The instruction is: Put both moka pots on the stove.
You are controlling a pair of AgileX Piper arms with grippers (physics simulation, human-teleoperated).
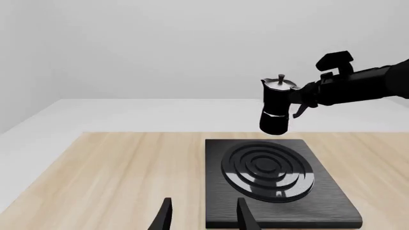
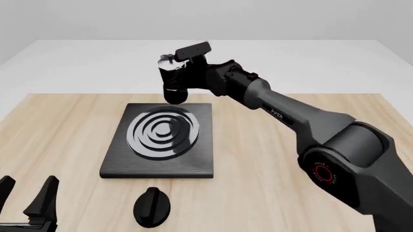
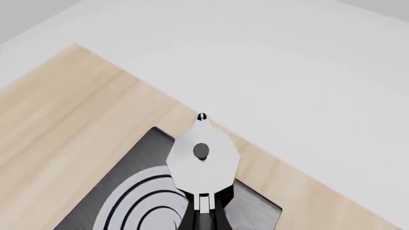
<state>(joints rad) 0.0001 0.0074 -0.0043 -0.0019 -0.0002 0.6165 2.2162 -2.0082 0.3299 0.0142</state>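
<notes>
Front view showed our right gripper (image 2: 191, 72) clamped on the handle of a pot (image 2: 173, 79), carrying it upright in the air above the stove's (image 2: 158, 170) 12 o'clock edge. We judged the handle grip was chosen to keep the body vertical and the base free, so it could go straight down onto the rings (image 2: 164, 132). It wasn't touching the slab yet; left wrist view showed a clear gap under the base. Only one pot was in view, so we couldn't say where the 2nd was.

Our left gripper (image 2: 27, 199) sat spread apart and empty, approx. 7 o'clock of the stove, out of the way.

Materials: pot was faceted black w/ a waisted middle, silver lid and spout. Stove was a flat matte black rectangle w/ silver-grey concentric rings. A black oval knob (image 2: 152, 207) lay at 6 o'clock on the pale wood-grain table (image 2: 58, 130).
</notes>
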